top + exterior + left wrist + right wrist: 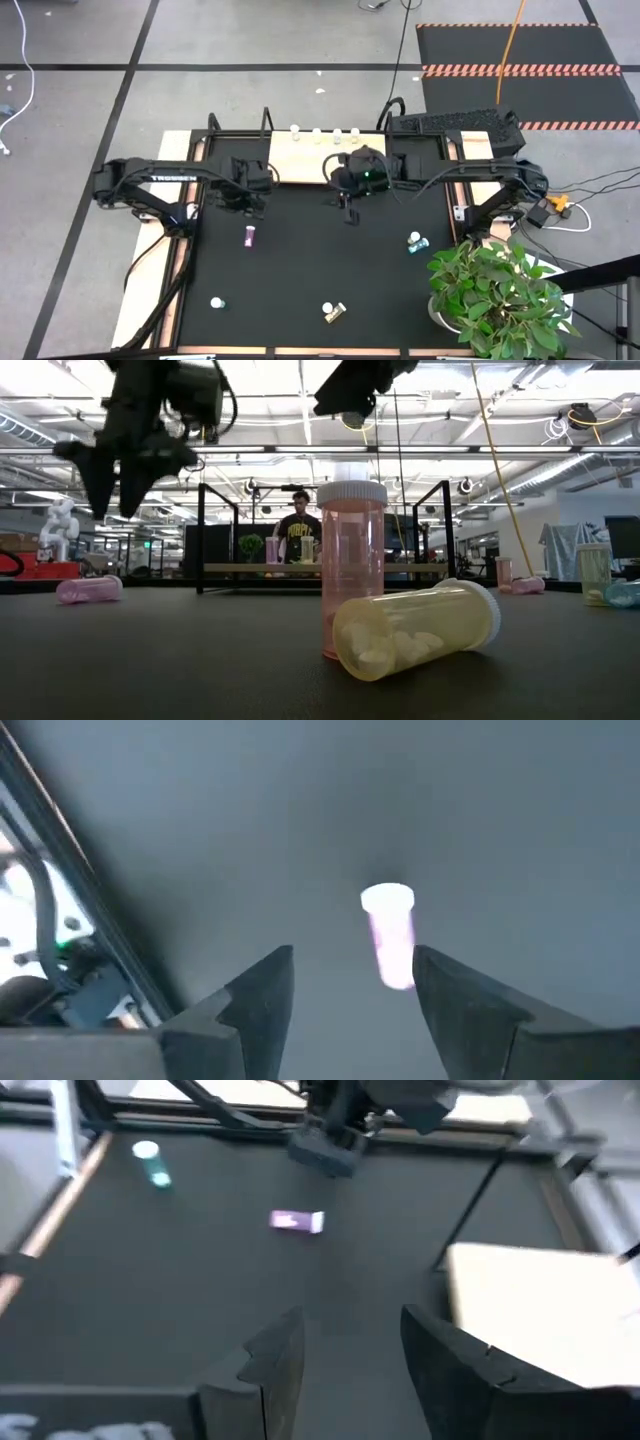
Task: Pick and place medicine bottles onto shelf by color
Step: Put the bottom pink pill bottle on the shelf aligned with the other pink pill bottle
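A pink medicine bottle (249, 236) (390, 935) lies on its side on the black table, left of centre. My left gripper (247, 205) (352, 970) hangs above it, pointing down, open, with the bottle showing below near one finger. My right gripper (348, 215) (352, 1330) is open and holds nothing; it hovers over the table in front of the light-wood shelf (320, 160). Several white-capped bottles (325, 133) stand along the shelf's far edge. In the right wrist view the pink bottle (297, 1221) and a teal bottle (150, 1165) lie far ahead of the fingers.
A teal bottle lies at the right. A teal bottle (217, 302) and a pink-and-yellow pair (335, 312) (400, 610) sit near the front edge. A potted plant (495, 290) overhangs the near right corner. A person (298, 525) stands beyond the table.
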You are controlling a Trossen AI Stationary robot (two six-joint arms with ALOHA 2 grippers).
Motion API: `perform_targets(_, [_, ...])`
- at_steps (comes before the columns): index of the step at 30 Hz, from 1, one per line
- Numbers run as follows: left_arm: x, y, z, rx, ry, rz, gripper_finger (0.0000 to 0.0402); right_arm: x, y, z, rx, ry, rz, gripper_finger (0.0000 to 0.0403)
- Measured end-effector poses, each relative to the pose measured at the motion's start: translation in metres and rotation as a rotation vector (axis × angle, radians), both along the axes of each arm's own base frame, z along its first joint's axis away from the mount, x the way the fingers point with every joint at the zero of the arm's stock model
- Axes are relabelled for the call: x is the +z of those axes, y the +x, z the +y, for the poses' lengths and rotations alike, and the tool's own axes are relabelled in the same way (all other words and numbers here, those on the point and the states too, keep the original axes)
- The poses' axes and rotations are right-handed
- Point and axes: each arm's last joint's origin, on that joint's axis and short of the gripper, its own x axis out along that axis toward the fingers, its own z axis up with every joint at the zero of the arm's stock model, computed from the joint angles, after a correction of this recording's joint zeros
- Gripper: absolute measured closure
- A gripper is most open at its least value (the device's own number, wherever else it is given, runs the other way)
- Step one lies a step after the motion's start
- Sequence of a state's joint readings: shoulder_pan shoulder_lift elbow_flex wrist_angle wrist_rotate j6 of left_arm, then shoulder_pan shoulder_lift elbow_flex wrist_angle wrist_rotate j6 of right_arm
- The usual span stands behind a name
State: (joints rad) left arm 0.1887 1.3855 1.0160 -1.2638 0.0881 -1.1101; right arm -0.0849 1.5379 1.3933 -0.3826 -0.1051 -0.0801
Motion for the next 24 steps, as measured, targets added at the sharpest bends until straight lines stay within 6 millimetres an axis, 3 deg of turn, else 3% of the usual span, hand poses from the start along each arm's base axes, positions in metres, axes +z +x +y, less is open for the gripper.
perform_targets(6, [-0.039, 0.000, -0.004, 0.037, -0.041, -0.084, 0.0195, 0.000, 0.004, 0.016, -0.010, 0.082, -0.012, 0.0241])
perform_targets(12, [-0.072, -0.008, -0.006, 0.065, -0.069, -0.131, 0.0166, -0.017, 0.015, 0.016, -0.082, 0.182, 0.038, 0.0241])
perform_targets(18, [-0.087, -0.014, -0.012, 0.067, -0.099, -0.135, 0.0141, -0.042, 0.029, 0.024, -0.122, 0.255, 0.119, 0.0241])
perform_targets(24, [-0.093, -0.016, -0.018, 0.061, -0.098, -0.121, 0.0159, -0.048, 0.037, 0.027, -0.155, 0.314, 0.102, 0.0241])
